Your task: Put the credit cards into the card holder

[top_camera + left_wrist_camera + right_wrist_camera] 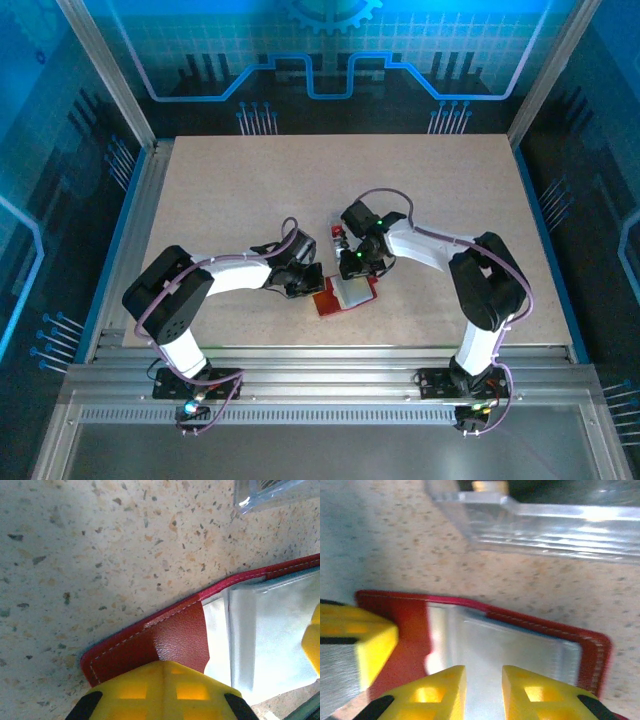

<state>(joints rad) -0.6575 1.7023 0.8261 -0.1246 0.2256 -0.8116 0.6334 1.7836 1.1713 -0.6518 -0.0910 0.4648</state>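
Wallet: the wallet (345,297) lies open and flat on the table (250,180), near the middle, between the two grippers. Its clear sleeve (510,650) faces up.
Left gripper: the left gripper (160,675) has its fingers together and sits on the red flap at the wallet's left end.
Right gripper: the right gripper (484,680) has its fingers a narrow gap apart, with nothing seen between them, just over the sleeve's far edge.
Edges: a red stitched border runs along the sleeve's far side and both ends. The far edge lies near the tray (545,525), with a strip of bare table between.
Room: bare table spreads to the left, right and far side of the arms.
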